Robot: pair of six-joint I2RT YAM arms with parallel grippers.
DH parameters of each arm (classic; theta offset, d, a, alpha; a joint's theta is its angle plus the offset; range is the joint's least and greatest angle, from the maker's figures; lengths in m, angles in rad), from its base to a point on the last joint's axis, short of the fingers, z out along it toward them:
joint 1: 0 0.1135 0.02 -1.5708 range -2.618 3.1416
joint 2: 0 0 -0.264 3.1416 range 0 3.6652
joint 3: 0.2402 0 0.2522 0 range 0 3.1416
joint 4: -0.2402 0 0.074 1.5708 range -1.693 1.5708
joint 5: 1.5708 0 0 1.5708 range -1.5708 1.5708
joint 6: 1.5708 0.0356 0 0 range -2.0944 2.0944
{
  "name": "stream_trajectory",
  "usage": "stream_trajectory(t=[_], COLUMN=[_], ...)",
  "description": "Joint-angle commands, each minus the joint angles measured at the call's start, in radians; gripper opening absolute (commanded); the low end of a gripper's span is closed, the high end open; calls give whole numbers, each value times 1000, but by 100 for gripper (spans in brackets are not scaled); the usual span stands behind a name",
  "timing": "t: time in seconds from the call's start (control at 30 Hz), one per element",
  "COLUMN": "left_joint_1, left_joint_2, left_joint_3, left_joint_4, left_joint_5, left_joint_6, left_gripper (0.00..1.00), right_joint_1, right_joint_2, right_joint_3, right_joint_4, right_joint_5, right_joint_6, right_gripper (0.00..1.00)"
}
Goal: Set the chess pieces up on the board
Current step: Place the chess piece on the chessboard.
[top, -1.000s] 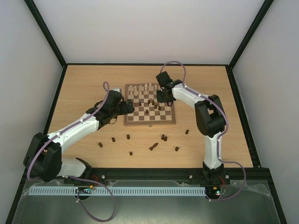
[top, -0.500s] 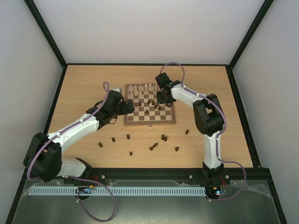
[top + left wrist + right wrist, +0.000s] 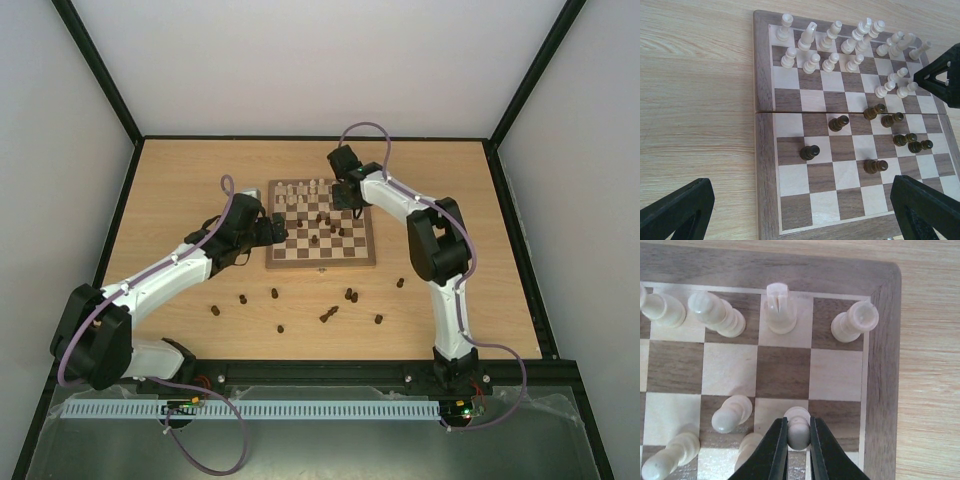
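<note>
Right end effector point(image 3: 798, 434): clamped on one cream pawn point(image 3: 798, 416) near the far right corner of the board point(image 3: 884, 340), likely to seat it in its rank.
Left end effector point(image 3: 268, 232): fingers apart, empty, waiting beside the board.
Dark pieces point(image 3: 281, 328) on the bench point(image 3: 180, 180): about eight; on the board, about seven.

The board point(image 3: 320, 264) lies mid-bench point(image 3: 450, 180). Chess pieces point(image 3: 300, 188) crowd its far rows, one pawn point(image 3: 799, 432) near the far right corner; more stand right of centre. Others lie scattered on the bench nearer.
</note>
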Motion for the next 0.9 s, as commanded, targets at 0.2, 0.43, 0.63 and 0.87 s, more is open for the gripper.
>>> stream_trajectory(t=[0.2, 0.43, 0.63, 0.87], left_joint_1=[0, -2, -1, -1], left_joint_2=[5, 5, 5, 9], left_joint_3=[19, 21, 22, 24], left_joint_4=[-17, -17, -19, -18], left_joint_5=[-12, -9, -10, -11], left_joint_6=[14, 16, 16, 17], left_gripper=[99, 99, 100, 99], right_joint_1=[-36, -65, -73, -73], right_joint_2=[44, 50, 75, 96], right_joint_3=[62, 65, 92, 125], right_joint_4=[-87, -74, -74, -79], right_joint_5=[51, 37, 6, -39], right_joint_6=[1, 1, 1, 1], right_gripper=[8, 8, 8, 8])
